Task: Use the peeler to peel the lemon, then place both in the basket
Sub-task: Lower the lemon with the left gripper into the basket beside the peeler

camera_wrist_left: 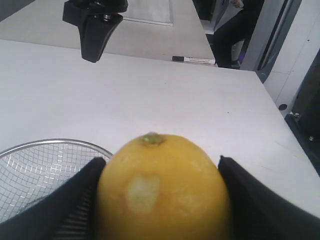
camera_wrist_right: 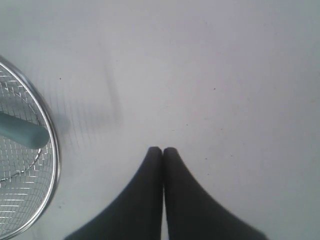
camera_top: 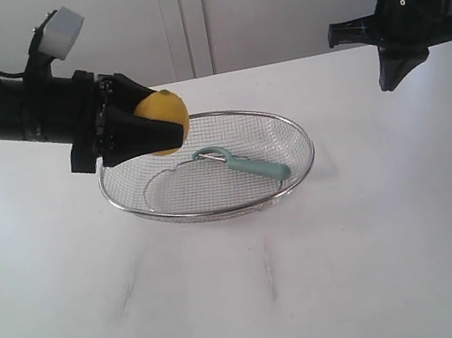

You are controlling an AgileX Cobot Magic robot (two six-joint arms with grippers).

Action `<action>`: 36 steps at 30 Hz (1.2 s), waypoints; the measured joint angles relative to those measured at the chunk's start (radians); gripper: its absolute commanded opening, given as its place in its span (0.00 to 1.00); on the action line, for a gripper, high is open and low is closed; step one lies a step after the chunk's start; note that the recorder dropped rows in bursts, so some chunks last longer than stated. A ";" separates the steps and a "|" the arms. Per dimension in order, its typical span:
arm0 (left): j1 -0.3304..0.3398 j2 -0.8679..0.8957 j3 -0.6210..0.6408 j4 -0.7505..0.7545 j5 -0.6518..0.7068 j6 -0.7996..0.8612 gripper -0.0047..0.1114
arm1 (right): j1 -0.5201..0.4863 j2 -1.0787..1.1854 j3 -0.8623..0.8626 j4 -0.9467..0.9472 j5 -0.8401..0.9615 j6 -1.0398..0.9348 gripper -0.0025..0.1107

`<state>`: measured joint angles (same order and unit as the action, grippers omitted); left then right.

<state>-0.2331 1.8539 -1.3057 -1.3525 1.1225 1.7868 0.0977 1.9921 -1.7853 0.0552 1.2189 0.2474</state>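
left gripper (camera_top: 167, 120) is clamped on the lemon (camera_top: 161, 109), held in the air over the basket's (camera_top: 216, 213) left rim, pale peeled patch facing the wrist. the peeler (camera_top: 247, 163) lies inside the basket, blade head mid-basket, handle running toward the right rim. right gripper (camera_wrist_right: 163, 150), jaws together, hangs above bare desk (camera_top: 378, 238) right of the basket.

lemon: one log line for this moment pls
left gripper: holds lemon above basket edge | lemon: peeled patch showing | peeler: lying in basket | right gripper: shut, empty
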 measured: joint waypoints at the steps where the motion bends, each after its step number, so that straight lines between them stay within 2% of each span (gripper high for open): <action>1: 0.000 0.000 0.000 0.000 0.000 -0.013 0.04 | 0.000 0.000 0.000 0.000 0.000 0.000 0.02; 7: 0.000 0.000 0.000 0.004 -0.010 -0.207 0.04 | 0.000 0.000 0.000 0.000 0.000 0.000 0.02; 12: 0.000 0.000 -0.044 0.104 -0.045 -0.380 0.04 | 0.000 0.000 0.000 0.000 0.000 0.001 0.02; 17: -0.025 0.000 -0.126 0.327 -0.070 -0.654 0.04 | 0.000 0.000 0.000 0.000 0.000 0.001 0.02; 19: -0.068 0.000 -0.163 0.446 -0.115 -0.785 0.04 | 0.000 0.000 0.000 0.000 0.000 0.001 0.02; 22: -0.108 0.000 -0.194 0.535 -0.183 -0.894 0.04 | 0.000 0.000 0.000 0.000 0.000 0.002 0.02; 27: -0.179 0.000 -0.262 0.799 -0.282 -1.204 0.04 | 0.000 0.000 0.000 0.000 0.000 0.002 0.02; 31: -0.235 0.000 -0.316 1.069 -0.295 -1.435 0.04 | 0.000 0.000 0.000 0.000 0.000 0.002 0.02; 34: -0.253 0.000 -0.357 1.149 -0.277 -1.501 0.04 | 0.000 0.000 0.000 0.000 0.001 0.002 0.02; 36: -0.261 0.000 -0.400 1.269 -0.222 -1.579 0.04 | 0.000 0.000 0.000 0.000 0.001 0.002 0.02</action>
<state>-0.4942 1.8539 -1.7061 -0.0838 0.9001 0.2076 0.0977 1.9921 -1.7853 0.0552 1.2195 0.2495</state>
